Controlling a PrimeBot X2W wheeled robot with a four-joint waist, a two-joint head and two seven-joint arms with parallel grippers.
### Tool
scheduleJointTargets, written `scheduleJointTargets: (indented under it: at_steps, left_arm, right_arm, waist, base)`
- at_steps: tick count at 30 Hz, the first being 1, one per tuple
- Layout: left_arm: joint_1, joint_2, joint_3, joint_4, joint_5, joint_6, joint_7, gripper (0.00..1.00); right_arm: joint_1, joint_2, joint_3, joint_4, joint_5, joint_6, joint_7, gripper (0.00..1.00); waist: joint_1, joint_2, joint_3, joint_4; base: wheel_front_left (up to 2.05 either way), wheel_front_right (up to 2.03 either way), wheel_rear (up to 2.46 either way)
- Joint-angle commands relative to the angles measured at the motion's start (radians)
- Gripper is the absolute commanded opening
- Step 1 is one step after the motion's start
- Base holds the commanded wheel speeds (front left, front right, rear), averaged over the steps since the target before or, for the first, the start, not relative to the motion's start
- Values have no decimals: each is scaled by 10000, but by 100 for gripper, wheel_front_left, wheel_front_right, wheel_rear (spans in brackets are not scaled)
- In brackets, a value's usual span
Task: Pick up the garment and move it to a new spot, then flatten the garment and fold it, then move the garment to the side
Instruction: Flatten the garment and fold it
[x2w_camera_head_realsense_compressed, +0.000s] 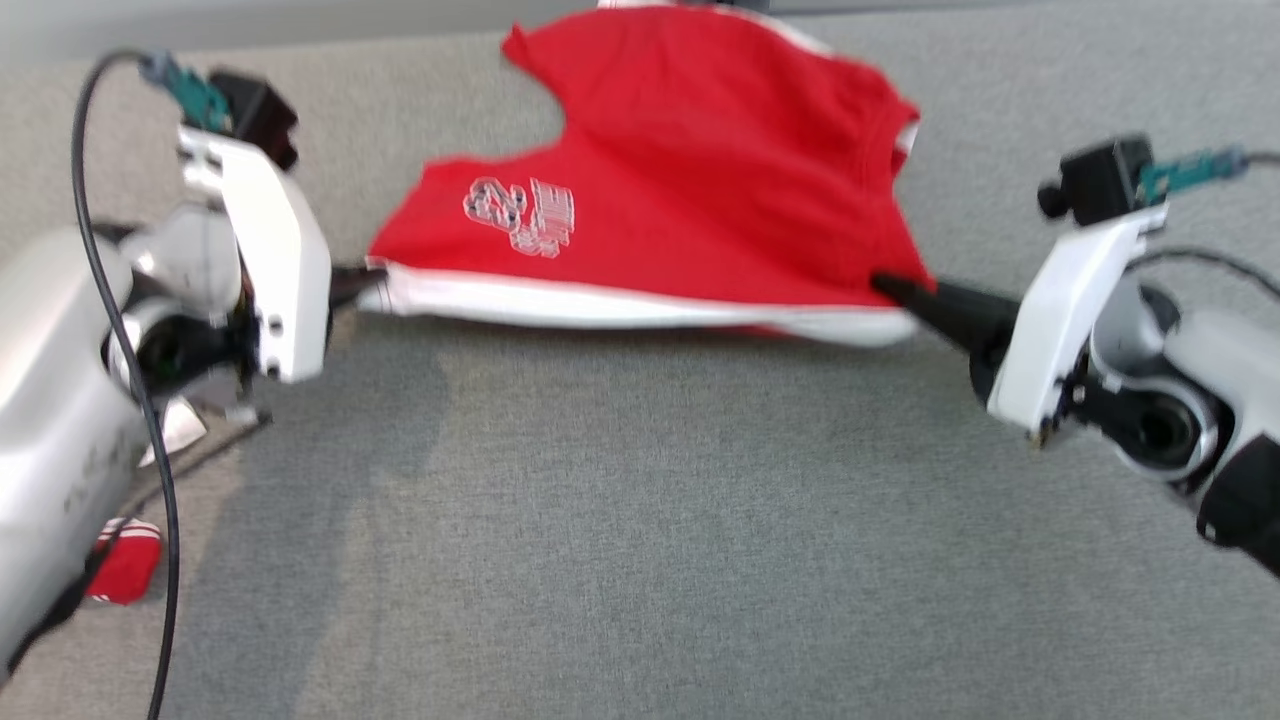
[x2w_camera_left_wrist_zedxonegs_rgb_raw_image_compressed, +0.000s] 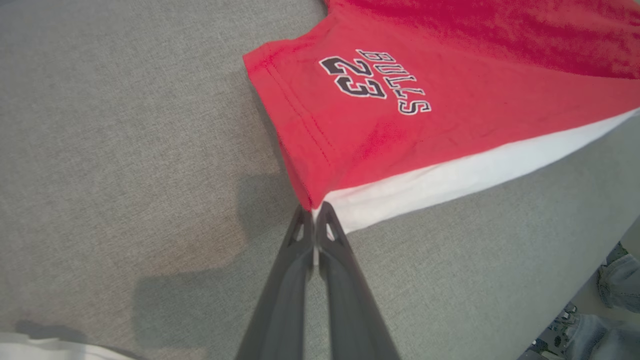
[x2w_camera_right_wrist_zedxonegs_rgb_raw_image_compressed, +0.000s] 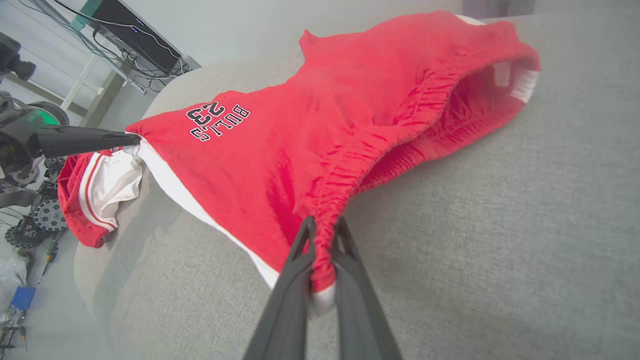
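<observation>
The red garment, printed "BULLS 23", is held stretched over the grey fabric surface. A hem corner is clamped by the left pincer, and the elastic waistband by the right pincer.

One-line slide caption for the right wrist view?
Right end effector shut on the elastic waistband of red Bulls 23 shorts, left end effector pinching a leg hem corner, over grey upholstery.
</observation>
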Motion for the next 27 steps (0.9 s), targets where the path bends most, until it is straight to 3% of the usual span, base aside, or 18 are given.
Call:
scheduleJointTargets:
  at_steps: [1,10,19,22,27]
  left_arm:
    - [251,96,19,-167,-96,44,-9,0]
    - [3339,1706,19,-3633,-1250,1016,144,0]
    - [5816,3513,204,-7142,-2116,2353,-262,0]
    - [6188,3794,213,-7682,-2262,2623,-308,0]
    - [6204,3833,211,-8001,-2317,2793,-222,0]
  right_arm:
    - [247,-100,12,-18,81,24,14,0]
    - [2482,-967,324,-1058,-53,23,53,0]
    - [4173,-2299,400,-2292,-79,14,7,0]
    - [4477,-2555,415,-2473,-187,14,388,0]
    - [4382,-2429,383,-2769,-237,14,695,0]
  waist:
    - [-1,0,-639,-48]
    - [-1,0,-2084,86]
    - [-1,0,-2526,106]
    - [-1,0,-2548,43]
    - [-1,0,-2379,-125]
  base:
    - [0,0,0]
    - [0,0,0]
    - [0,0,0]
    - [0,0,0]
    - [0,0,0]
